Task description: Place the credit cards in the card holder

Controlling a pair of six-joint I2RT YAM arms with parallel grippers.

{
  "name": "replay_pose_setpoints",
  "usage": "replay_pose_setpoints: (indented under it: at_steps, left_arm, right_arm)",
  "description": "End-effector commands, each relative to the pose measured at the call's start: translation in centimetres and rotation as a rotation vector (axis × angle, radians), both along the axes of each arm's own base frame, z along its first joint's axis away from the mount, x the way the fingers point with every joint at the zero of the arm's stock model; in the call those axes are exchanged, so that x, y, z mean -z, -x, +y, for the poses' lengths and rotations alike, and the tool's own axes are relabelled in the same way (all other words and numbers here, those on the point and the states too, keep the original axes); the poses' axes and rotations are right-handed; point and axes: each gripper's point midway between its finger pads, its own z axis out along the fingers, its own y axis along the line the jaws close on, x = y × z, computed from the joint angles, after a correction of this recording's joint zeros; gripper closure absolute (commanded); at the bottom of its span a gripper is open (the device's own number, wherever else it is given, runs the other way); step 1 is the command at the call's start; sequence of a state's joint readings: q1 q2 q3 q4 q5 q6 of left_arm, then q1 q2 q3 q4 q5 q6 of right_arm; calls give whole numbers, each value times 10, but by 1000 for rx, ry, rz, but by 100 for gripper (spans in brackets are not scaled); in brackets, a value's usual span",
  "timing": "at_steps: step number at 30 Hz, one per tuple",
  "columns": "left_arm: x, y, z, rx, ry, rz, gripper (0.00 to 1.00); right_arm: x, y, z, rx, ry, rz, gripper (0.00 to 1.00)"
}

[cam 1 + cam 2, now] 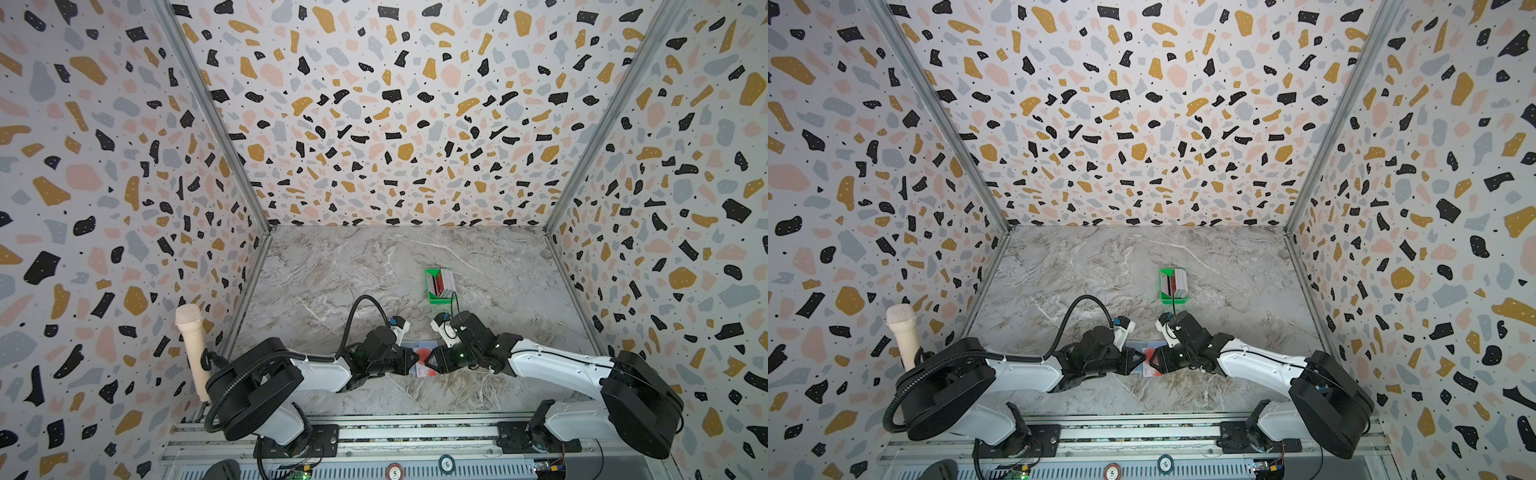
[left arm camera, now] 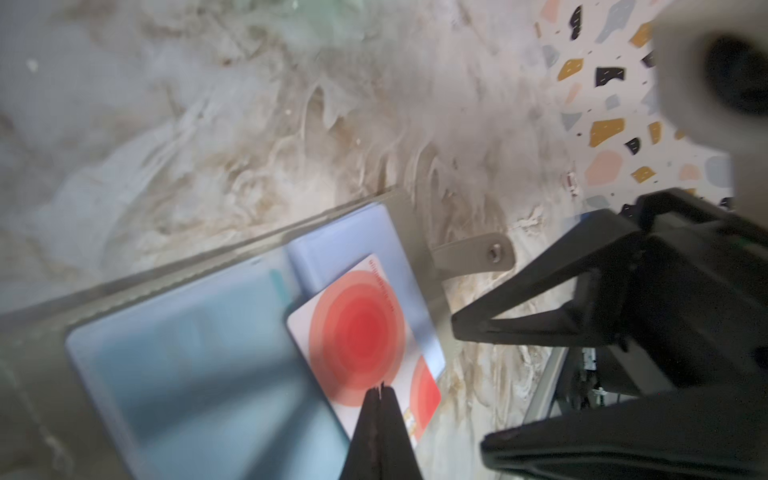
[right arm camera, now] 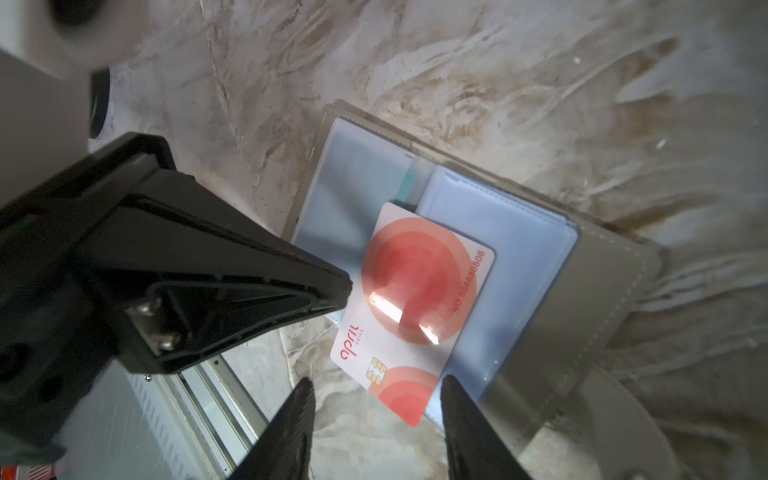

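1. Lying open on the marble worktop [image 1: 374, 270], near its front edge and between the two arms, is the card holder [image 3: 602, 282]. Its grey cover and clear pockets face up, and its snap strap [image 2: 478, 253] sticks out flat to one side.
2. Red-circled card [image 3: 419, 291]: white, chip showing, face up and askew on the clear pockets, chip end overhanging the holder's edge.
3. Left end effector [image 2: 380, 388]: clenched, tips together and set against the card's face near one edge. Nothing is pinched between them.
4. Right end effector [image 3: 377, 379]: released, fingers apart on either side of the overhanging chip end. Cannot tell whether they touch it.
5. Both top views: the two end effectors are nearly tip to tip over the holder.
6. More credit cards [image 1: 445, 282] stand on edge in a green tray [image 1: 439, 301], farther back and well apart from the holder.
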State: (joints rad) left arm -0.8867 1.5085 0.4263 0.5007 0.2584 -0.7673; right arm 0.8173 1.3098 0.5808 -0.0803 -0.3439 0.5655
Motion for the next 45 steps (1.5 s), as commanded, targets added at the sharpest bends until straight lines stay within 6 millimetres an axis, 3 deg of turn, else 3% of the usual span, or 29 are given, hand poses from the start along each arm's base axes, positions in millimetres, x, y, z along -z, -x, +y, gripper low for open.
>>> replay_pose_setpoints:
  at_steps: [1, 7, 18, 22, 27, 31, 34, 38, 41, 45]
  left_arm:
    - [9, -4, 2, -6, -60, -6, 100]
    - [27, 1, 10, -7, -121, 33, 100]
    - [39, 5, 9, 8, -142, 69, 100]
    - [41, 6, 9, 12, -144, 77, 100]
    - [34, 4, 8, 8, -125, 59, 100]
    - [22, 1, 7, -6, -96, 45, 100]
    - [-11, -11, 14, -63, -11, -8, 100]
    - [-44, -30, 39, -168, 26, -108, 98]
    - [-40, -34, 53, -210, -5, -133, 99]
    - [-27, -33, 48, -187, 2, -96, 100]
  right_arm:
    - [-7, -7, 1, 31, -42, -15, 49]
    - [-4, -9, -1, 39, -71, 4, 49]
    - [12, -8, 0, 41, -59, 41, 51]
    - [9, -11, 2, 43, -68, 37, 59]
    - [11, -9, 7, 30, -87, 58, 64]
    - [13, -8, 8, 31, -96, 66, 85]
    - [-2, -16, 5, 39, -107, 1, 100]
    - [-28, -21, 8, 21, -160, -95, 100]
    - [-38, -28, 13, 55, -219, -126, 100]
    - [-49, -41, 16, 136, -285, -151, 100]
